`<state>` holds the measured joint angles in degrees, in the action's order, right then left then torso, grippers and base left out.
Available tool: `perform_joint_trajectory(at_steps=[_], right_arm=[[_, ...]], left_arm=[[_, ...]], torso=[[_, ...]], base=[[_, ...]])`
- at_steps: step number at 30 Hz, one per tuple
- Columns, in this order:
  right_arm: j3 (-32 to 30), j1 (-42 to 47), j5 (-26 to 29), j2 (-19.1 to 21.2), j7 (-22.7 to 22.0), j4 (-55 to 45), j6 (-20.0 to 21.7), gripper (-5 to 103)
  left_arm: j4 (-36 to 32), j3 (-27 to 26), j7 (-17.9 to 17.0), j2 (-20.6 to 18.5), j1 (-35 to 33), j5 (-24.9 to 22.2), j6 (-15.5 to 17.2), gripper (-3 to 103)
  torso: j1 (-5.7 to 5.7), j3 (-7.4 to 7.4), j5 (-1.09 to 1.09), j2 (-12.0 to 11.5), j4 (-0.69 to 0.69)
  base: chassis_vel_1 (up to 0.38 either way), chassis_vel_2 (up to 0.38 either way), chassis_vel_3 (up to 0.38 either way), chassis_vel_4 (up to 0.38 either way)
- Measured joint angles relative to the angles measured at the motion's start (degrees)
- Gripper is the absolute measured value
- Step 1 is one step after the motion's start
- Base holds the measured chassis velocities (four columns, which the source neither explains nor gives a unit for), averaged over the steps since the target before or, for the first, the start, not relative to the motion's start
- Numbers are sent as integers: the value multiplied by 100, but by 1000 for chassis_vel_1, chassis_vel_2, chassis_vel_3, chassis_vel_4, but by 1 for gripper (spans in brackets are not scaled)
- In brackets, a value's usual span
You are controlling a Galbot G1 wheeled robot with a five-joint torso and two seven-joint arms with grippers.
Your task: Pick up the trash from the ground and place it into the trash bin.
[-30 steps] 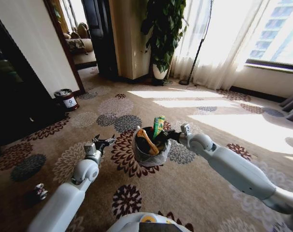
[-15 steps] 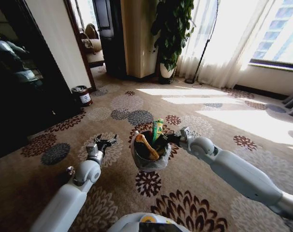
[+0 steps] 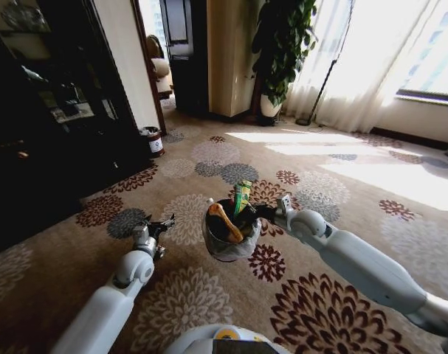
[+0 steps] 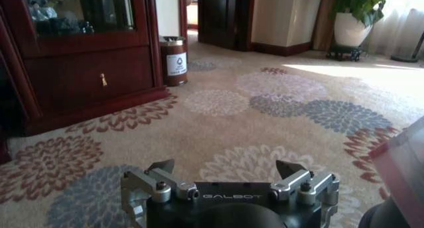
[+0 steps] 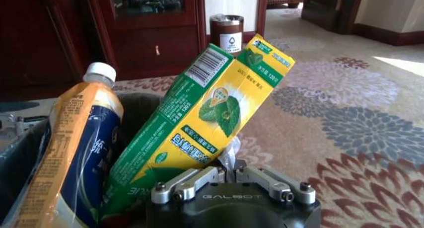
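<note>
Carpet, beige with large floral medallions (image 3: 76,273), shows a small crumpled can beside the left gripper (image 3: 159,223) at lower left of the head view, its jaws spread wide and holding nothing. At frame centre the small round dark trash bin with a translucent grey liner (image 3: 227,247) hangs off the floor, its rim pinched by the right gripper (image 3: 264,213). Inside, an orange-labelled plastic bottle (image 3: 225,219) leans beside an upright green-and-yellow carton (image 3: 240,196). Any next pick likely falls to the free left arm.

Left end effector (image 4: 225,171) gaping, right end effector (image 5: 229,177) clamped — both arms outstretched
</note>
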<state>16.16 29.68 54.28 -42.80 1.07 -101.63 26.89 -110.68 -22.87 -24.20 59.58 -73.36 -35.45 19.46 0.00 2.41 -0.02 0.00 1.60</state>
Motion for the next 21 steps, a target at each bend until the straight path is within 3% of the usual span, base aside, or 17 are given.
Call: perform_joint_trajectory(at_steps=[6,14,21], right_arm=[[-48,23,76,10,-1,27,-7,3],[-103,104,68,65,-8,47,-6,3],[-103,104,123,87,-2,-32,-7,3]], left_arm=[[398,11,-40,180,-44,-139,47,100],[1255,163,-625,535,424,-1294,457,100],[2153,216,-829,769,876,-1370,411,100]], torso=[[0,0,-1,0,-4],[1,1,5,0,-11],[1,1,4,0,-1]], base=[[110,79,-111,-81],[-68,-39,54,6],[0,0,0,0]])
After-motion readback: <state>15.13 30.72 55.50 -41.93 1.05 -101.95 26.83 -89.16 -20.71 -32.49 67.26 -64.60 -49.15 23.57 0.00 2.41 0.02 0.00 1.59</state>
